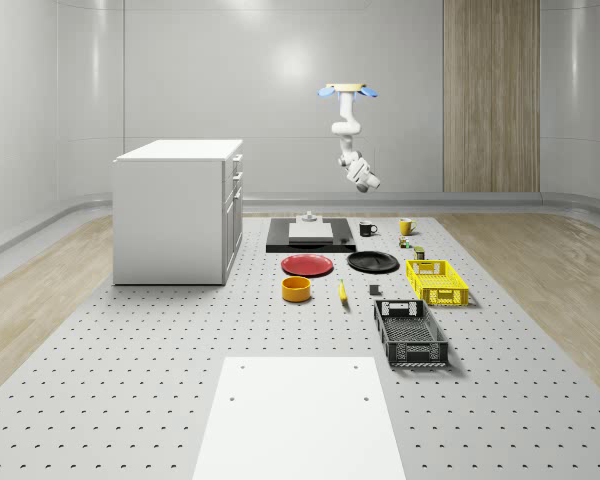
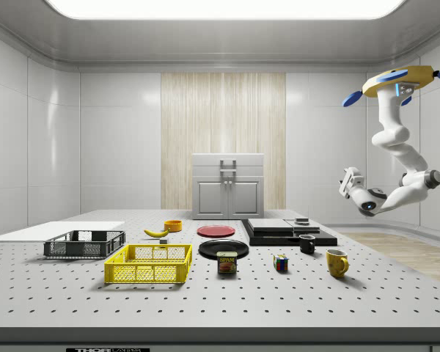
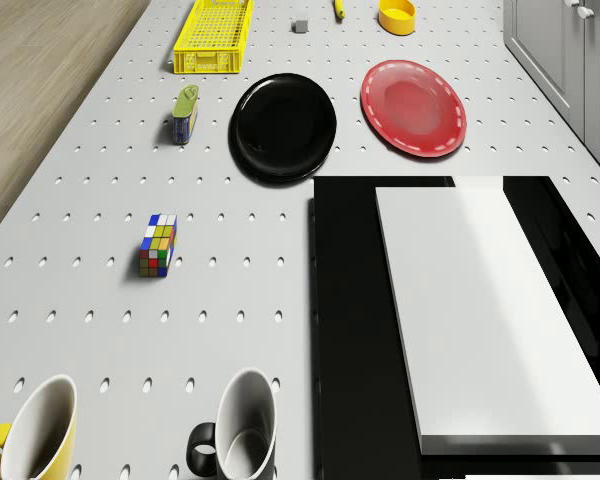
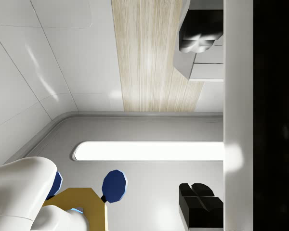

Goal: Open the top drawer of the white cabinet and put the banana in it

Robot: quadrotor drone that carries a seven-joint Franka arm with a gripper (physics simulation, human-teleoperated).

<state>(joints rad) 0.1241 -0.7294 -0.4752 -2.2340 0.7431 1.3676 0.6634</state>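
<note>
Drone (image 1: 351,91) high beyond table's far edge (image 1: 420,218)

Drone (image 2: 397,82) hovering high, well right of white cabinet (image 2: 228,186); gripper (image 2: 347,182) hanging below; banana (image 2: 156,232) on table (image 2: 227,301), left of cabinet.

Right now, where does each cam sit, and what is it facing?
Whole-scene: high at the table's end, facing the white cabinet; hovering drone, arm, gripper.
Side: table-level, facing the cabinet's front; same robot.
Drone: looks down on the glossy black round plate; no body.
Wrist: tilted up at the ceiling, drone body visible.
Whole-scene and side share the small yellow banana.
</note>
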